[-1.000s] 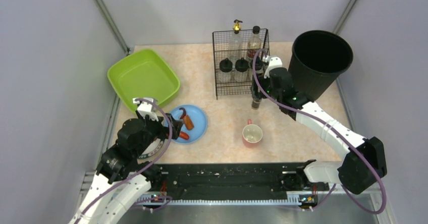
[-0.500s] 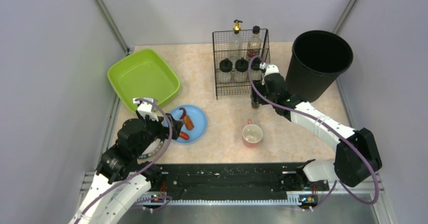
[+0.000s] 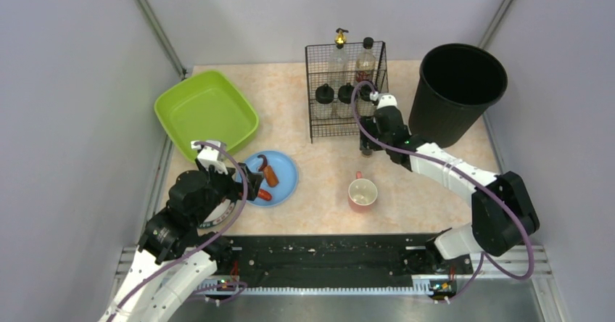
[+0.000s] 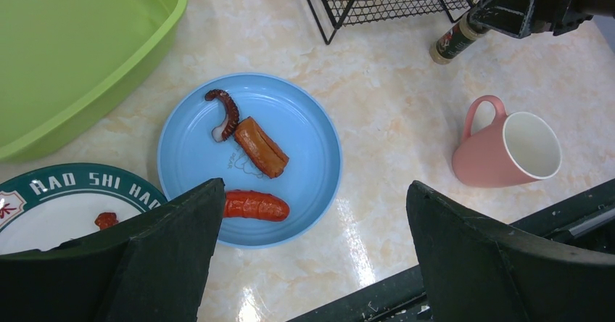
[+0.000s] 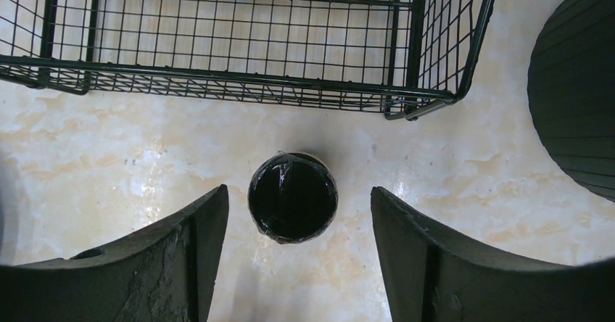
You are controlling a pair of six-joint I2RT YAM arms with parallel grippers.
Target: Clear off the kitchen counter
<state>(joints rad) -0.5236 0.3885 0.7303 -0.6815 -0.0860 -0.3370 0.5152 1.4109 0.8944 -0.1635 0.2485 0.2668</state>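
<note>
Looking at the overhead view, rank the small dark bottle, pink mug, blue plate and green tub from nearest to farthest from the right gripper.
Measured from the right gripper:
1. small dark bottle, directly beneath it, at the middle right.
2. pink mug, closer to the arm bases.
3. blue plate, over toward the left arm.
4. green tub, at the far left.

1. The left gripper [image 4: 315, 191] is hovering with its fingers spread wide above a blue plate [image 4: 308, 119] near the kitchen counter's [image 4: 391, 112] near edge.
2. The plate is carrying a tentacle piece [image 4: 223, 112] and two sausage pieces [image 4: 260, 146].
3. A pink mug [image 4: 508, 148] is sitting apart, rightward along that edge.
4. A green tub [image 4: 80, 46] is filling the far-left corner.
</note>
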